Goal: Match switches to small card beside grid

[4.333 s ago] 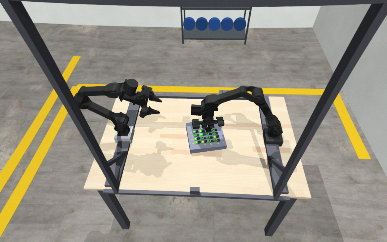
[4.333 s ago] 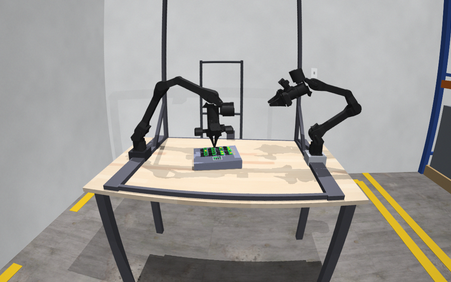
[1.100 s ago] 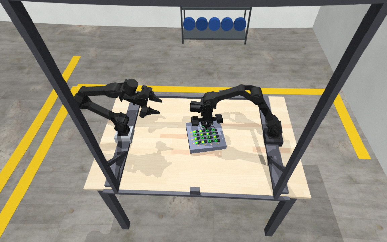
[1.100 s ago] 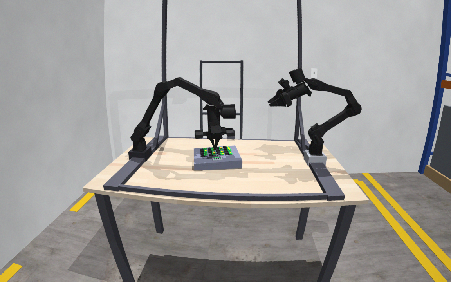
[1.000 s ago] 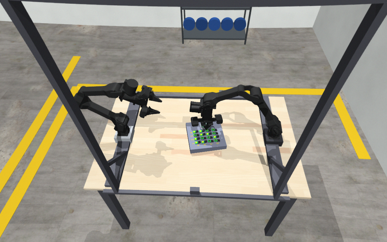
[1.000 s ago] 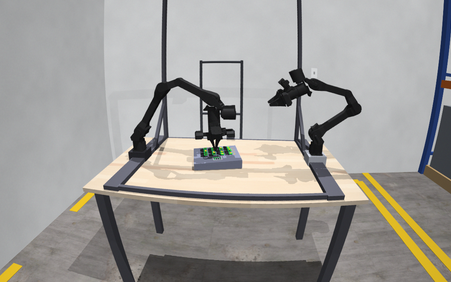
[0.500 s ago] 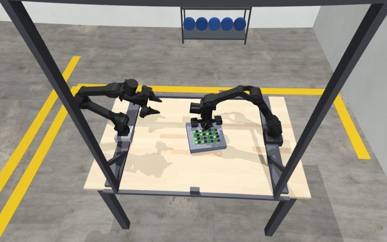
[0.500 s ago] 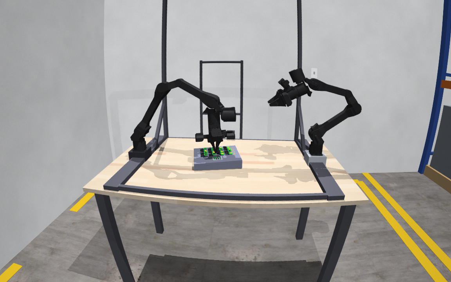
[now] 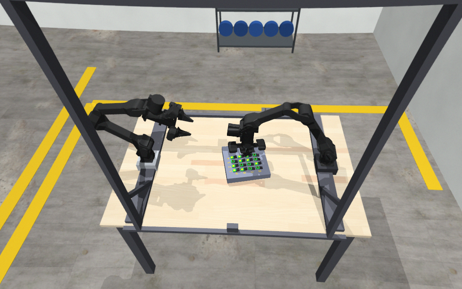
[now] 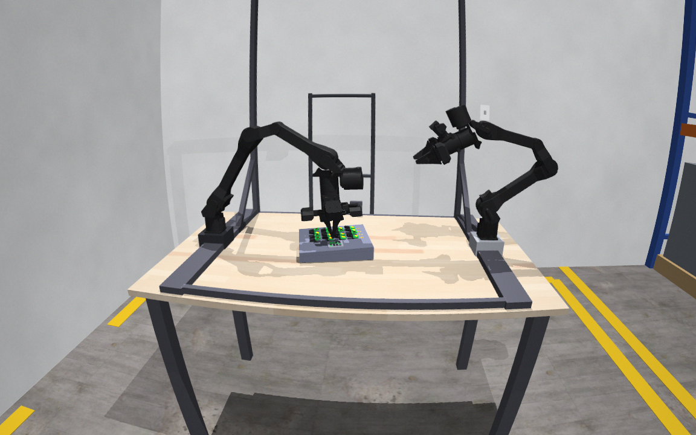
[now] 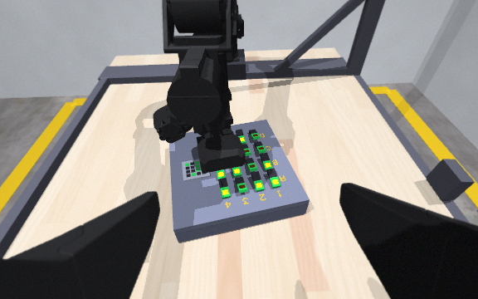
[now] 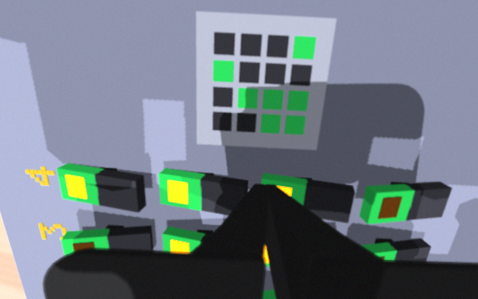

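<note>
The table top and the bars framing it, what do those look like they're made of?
The table top looks like pale wood with a smooth finish: faint grain and a few pinkish strips show. The bars are probably painted metal, being straight, square-edged and evenly dark grey, though plastic can't be ruled out.
</note>
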Robot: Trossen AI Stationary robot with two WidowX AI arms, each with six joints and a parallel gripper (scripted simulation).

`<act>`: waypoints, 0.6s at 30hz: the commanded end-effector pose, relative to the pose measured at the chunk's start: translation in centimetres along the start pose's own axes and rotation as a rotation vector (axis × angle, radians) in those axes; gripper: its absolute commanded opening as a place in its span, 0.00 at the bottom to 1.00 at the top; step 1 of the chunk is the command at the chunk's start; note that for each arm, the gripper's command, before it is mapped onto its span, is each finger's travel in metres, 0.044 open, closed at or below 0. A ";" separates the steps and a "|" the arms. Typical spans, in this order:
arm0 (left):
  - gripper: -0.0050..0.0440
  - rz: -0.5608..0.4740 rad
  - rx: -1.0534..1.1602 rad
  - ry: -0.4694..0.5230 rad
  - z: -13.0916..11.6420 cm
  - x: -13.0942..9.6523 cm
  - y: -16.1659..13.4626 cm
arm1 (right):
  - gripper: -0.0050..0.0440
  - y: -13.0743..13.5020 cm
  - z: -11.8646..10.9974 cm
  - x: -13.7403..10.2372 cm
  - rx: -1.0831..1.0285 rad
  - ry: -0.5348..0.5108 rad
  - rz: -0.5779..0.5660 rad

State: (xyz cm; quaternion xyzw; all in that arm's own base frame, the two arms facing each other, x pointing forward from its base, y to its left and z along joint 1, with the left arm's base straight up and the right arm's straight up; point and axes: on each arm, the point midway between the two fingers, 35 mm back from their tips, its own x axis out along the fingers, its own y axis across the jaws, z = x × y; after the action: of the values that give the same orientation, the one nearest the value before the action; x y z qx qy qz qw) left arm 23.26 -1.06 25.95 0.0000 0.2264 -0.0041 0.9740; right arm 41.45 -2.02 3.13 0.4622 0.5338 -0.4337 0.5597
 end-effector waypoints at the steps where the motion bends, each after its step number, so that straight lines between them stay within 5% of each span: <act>1: 0.92 0.006 -0.002 -0.015 0.5 -0.3 0.1 | 0.00 -0.1 0.1 -0.4 -0.001 0.000 0.010; 12: 0.92 0.006 -0.002 -0.015 0.5 -0.3 0.1 | 0.00 1.0 0.1 -2.8 0.001 -0.005 0.029; 18: 0.92 0.006 -0.002 -0.015 0.5 -0.3 0.1 | 0.00 -1.0 -1.5 -4.0 0.001 -0.005 0.021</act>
State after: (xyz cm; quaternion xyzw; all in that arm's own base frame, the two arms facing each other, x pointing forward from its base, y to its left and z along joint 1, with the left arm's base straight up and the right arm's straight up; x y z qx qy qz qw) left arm 23.26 -1.06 25.95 0.0000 0.2264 -0.0041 0.9740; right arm 40.82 -1.68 4.45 0.4582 0.5403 -0.4402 0.5517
